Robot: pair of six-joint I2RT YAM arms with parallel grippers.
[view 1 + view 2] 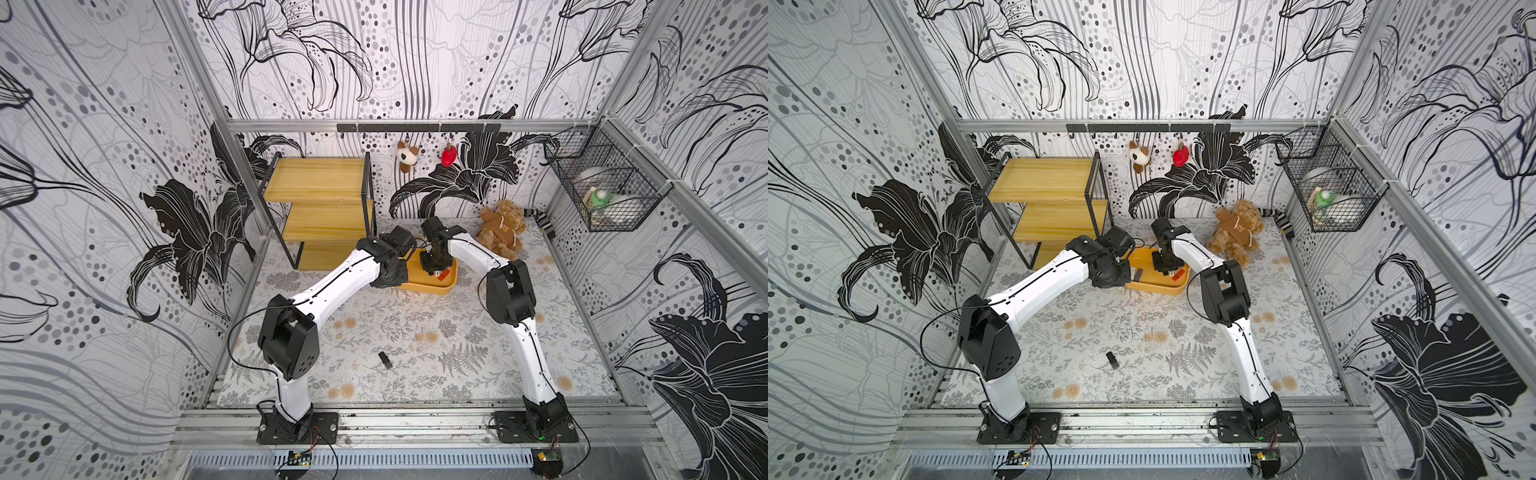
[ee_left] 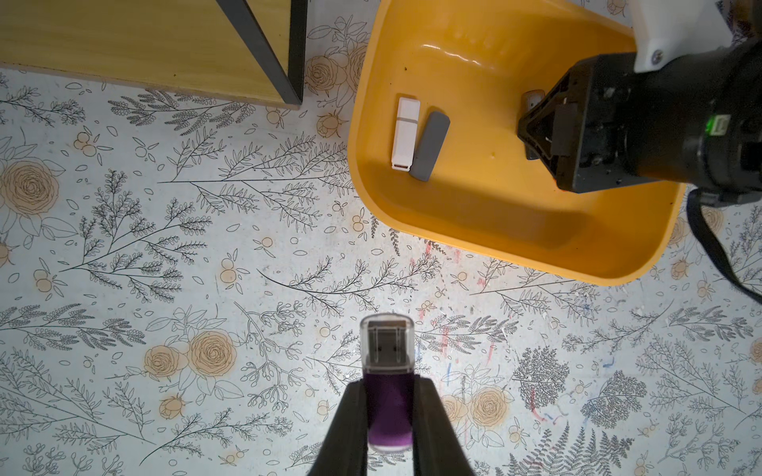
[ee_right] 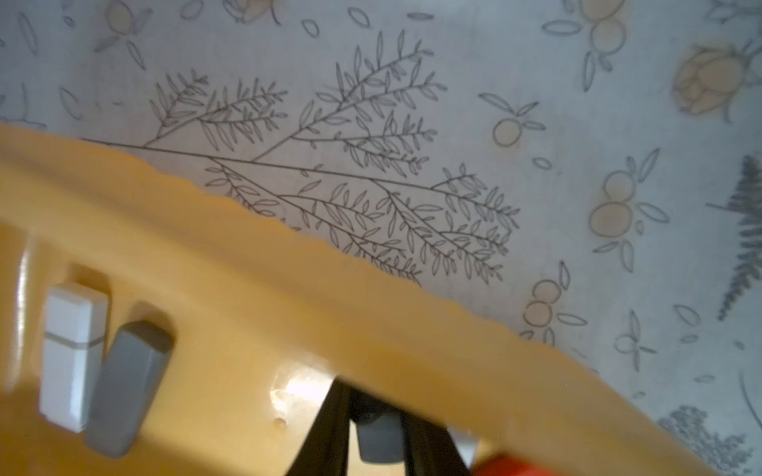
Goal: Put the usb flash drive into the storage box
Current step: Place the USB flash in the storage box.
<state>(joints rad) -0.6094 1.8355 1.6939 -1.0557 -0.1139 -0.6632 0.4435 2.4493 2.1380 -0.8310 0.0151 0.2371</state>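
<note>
Table mat point(image 1: 415, 332): floral sheet that serves as the work floor. Some loose things lie on it or in the tub.
Wooden shelf rack point(image 1: 316, 178): stands at the back on the left side, clear of both arms, and has no part in this job.
Storage box point(image 2: 486, 198): yellow-orange tub, flat on the mat at mid-back and within reach of both arms. I judge it was placed there so either arm can drop into it.
Right gripper point(image 3: 373, 416): down inside the tub, jaws clamped on a small grey piece point(image 3: 377, 441). The piece is too blurred to name for certain. It is held low, apparently so it can be set down rather than dropped.
Left gripper point(image 2: 389, 391): closed tight on the purple flash drive point(image 2: 387, 371), gripping the body so the clear cap pokes out ahead of the tips.
Purple flash drive, position: held between the left jaws above the bare mat. It is outside the tub, whose near rim lies ahead and to one side of it.
Next move, my judgement: carry the drive over the rim, away from the right arm, then release it.
Risk: the two wrists are crowded at one tub.
White flash drive point(image 2: 405, 132): already on the tub floor.
Grey flash drive point(image 2: 431, 146): touching the white one and slightly angled to it.
Black flash drive point(image 1: 385, 360): alone on the mat near the front, well apart from both claws and not yet collected.
Red piece point(image 1: 444, 274): in the tub, just beside the right claw.
</note>
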